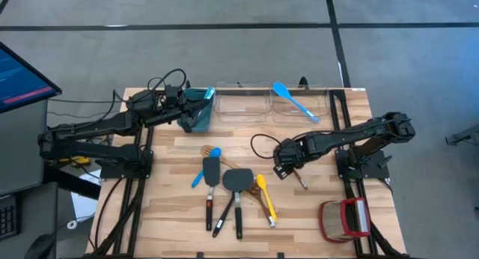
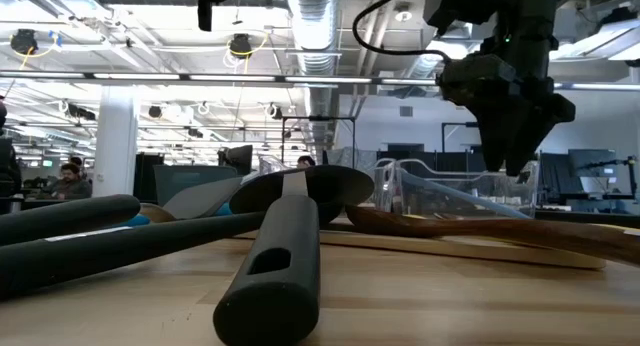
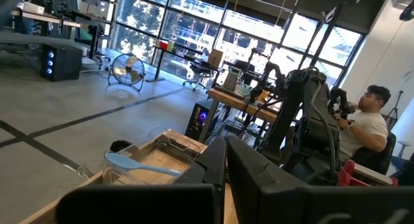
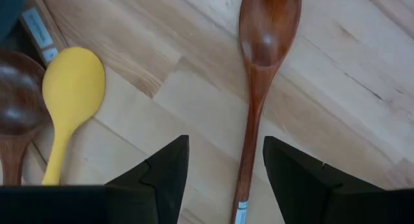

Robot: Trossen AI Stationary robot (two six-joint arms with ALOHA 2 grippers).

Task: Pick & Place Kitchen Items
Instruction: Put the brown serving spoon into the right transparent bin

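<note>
- The right hand hangs open and empty over a dark wooden spoon; in the wrist view the handle runs between its two fingers. Seen from above, this sits at about four o'clock from the worktop's centre.
- To do this well, I judge the hand should drop straight down, keeping the handle centred, and close on the narrow shaft below the bowl, not on the bowl itself.
- A yellow spoon and another brown spoon lie just beside it, near enough to be nudged.
- Toward seven o'clock lie the black turners, and toward nine a blue spoon.
- A red-and-tan basket stands at four o'clock.
- At one o'clock, a clear bin holds a blue spoon.
- At eleven o'clock the left hand waits by the teal bin; it is shut.
</note>
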